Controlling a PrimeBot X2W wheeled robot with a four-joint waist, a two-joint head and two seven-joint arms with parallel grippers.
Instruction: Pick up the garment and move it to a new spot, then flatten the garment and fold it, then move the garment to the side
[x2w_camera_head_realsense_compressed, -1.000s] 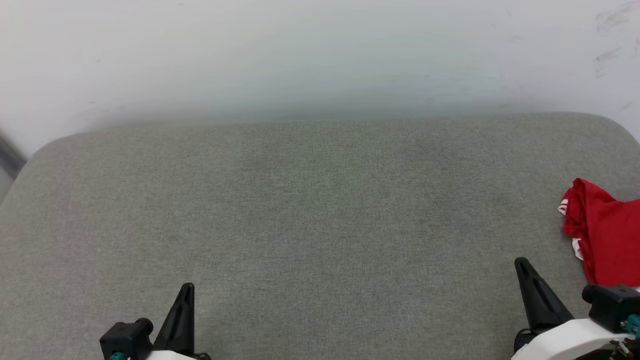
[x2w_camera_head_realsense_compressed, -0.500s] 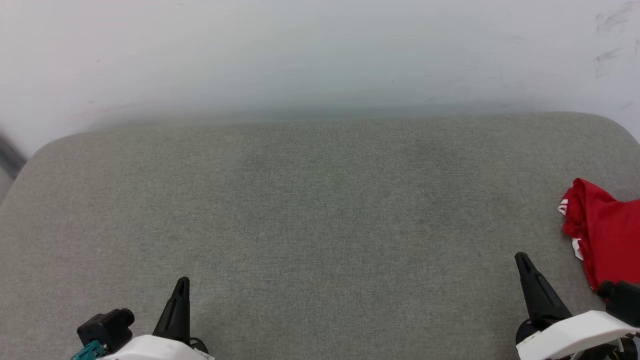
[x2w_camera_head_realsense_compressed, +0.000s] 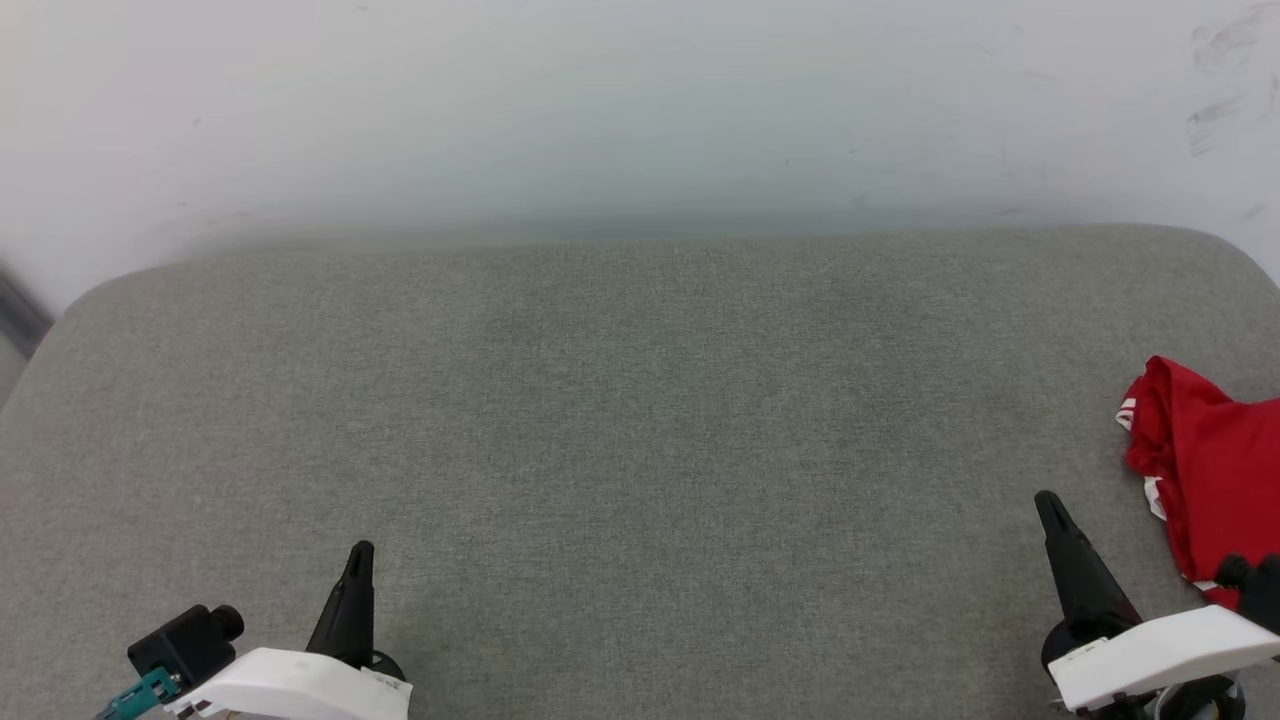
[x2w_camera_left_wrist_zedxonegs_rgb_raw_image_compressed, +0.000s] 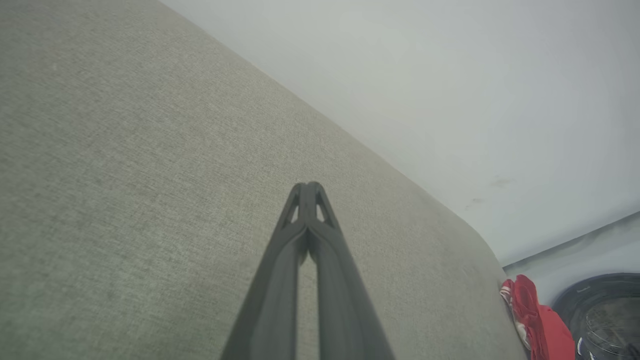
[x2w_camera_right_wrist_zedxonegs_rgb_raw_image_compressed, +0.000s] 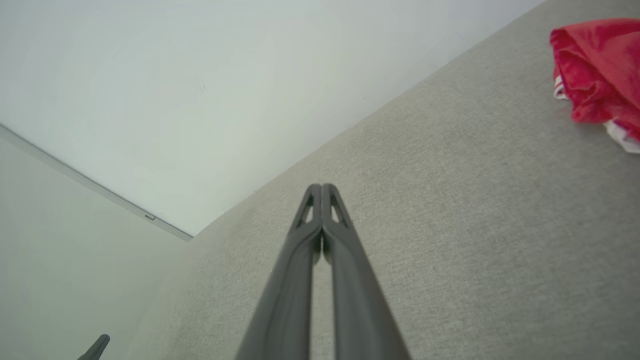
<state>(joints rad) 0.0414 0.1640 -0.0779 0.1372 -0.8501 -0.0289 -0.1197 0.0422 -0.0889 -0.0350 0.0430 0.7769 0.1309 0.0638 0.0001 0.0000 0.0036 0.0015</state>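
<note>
Lying crumpled: red garment

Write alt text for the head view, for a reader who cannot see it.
A crumpled red shirt lies at the far right of a wide grey fabric surface below a pale wall. The left gripper and right gripper, both shut and empty, point up from the bottom corners.

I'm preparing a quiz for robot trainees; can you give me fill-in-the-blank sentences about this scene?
The crumpled garment is mostly ____ with white trim.
It lies on the grey upholstered surface, at the robot's ____ side.
The left pincer and right pincer are both ____, holding nothing.
Missing words: red; right; shut.
</note>
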